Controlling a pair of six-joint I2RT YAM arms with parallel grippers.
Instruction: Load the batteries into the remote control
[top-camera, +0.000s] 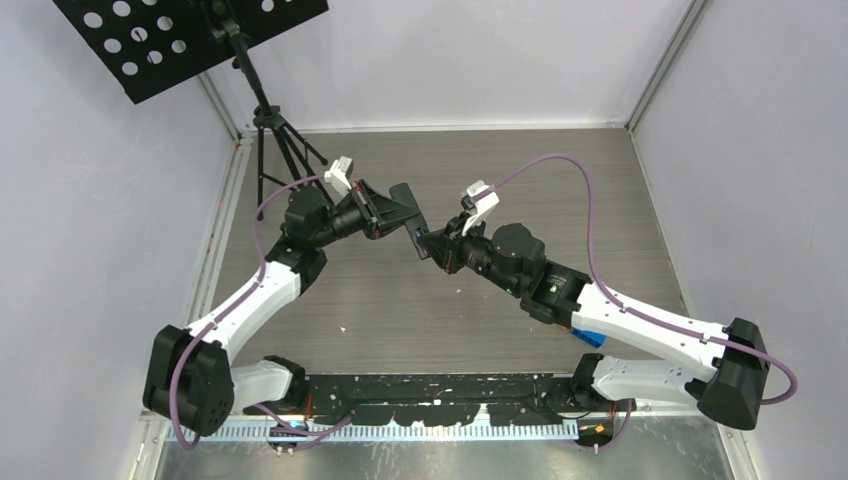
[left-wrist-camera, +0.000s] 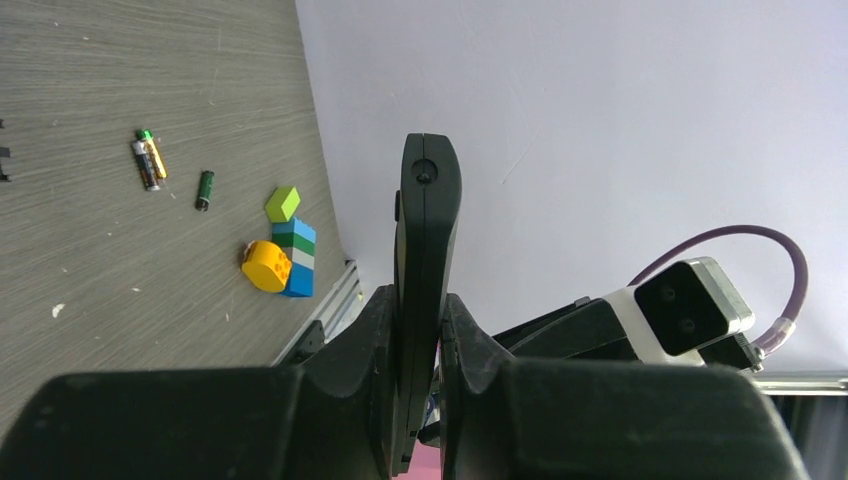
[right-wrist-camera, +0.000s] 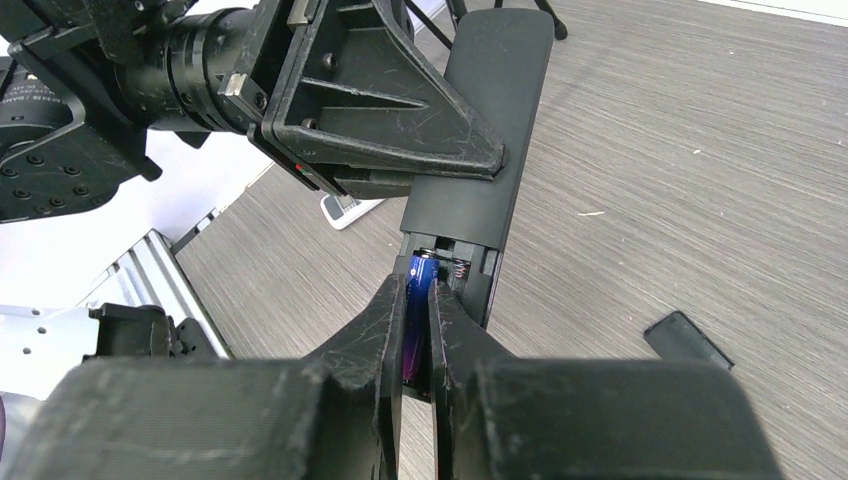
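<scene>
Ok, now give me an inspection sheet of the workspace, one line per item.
Surface: grey wood-grain table, a few pale specks.
Job's things: remote held in the air, compartment open; purple-blue battery at its opening; loose batteries and a dark cover-like piece on the table.
Clutter: toy blocks near the table edge.
Grippers: left gripper shut on the remote; right gripper shut on the purple-blue battery.
Cables: purple cables looped along both arms.
Surroundings: pale walls; black perforated panel on a tripod.
</scene>
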